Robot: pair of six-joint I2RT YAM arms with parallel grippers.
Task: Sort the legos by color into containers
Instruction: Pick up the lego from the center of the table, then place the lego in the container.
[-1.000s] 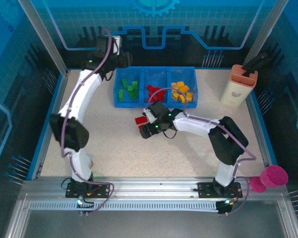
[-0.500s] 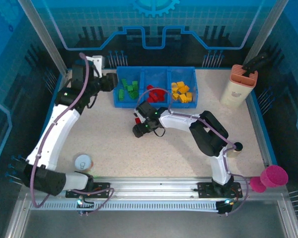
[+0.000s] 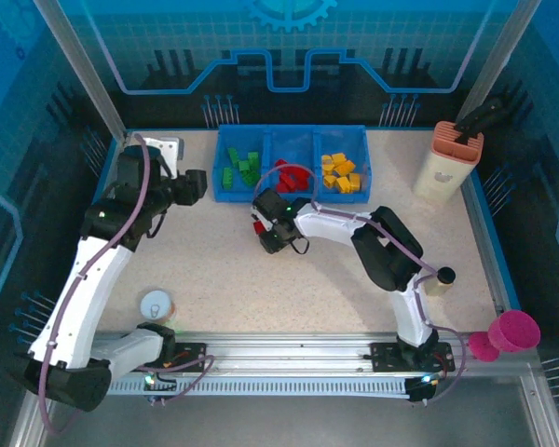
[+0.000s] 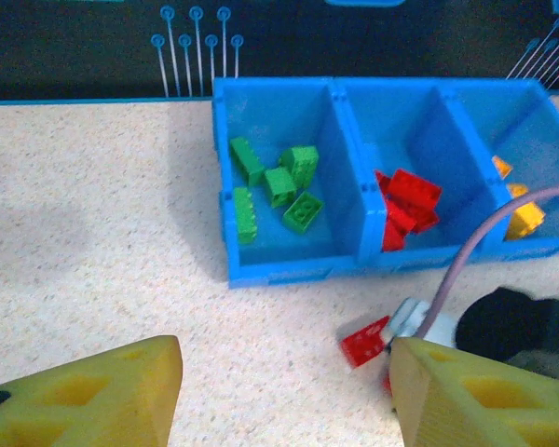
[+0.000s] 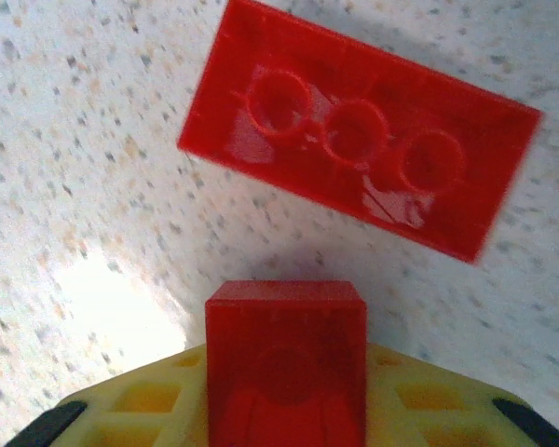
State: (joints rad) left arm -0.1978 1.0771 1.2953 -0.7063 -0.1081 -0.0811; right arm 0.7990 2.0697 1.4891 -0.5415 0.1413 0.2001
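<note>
Right now three compartments are sitting side by side in one bright blue low-walled plastic tray [image 4: 298,267] at the far edge of the speckled table [image 4: 93,214]. Five small green studded plastic bricks [image 4: 279,184] are lying in the left one. A heap of small red studded bricks [image 4: 410,191], roughly four, is filling the middle one, too piled up for an exact count. A cluster of yellow-orange bricks [image 3: 340,174] is resting in the right one, too small to count surely.

Two more red pieces are lying outside the tray, just in front of the middle compartment. A flat red brick [image 5: 359,177] is lying underside up, showing three round tubes. A short red block [image 5: 286,363] is being pinched in the right gripper [image 3: 266,233], close beside it.

A tall beige-and-salmon holder [image 3: 444,166] is carrying a pale mark too small to read. One pink cup [image 3: 514,331] is sitting past the near right corner.

The right arm is stretching leftward, its claw pointing down at the table. The left arm is bending out to the left, wrist turned toward the tray; the left gripper [image 4: 284,372] is hanging with its yellow fingers [image 4: 102,391] spread apart and holding nothing.
</note>
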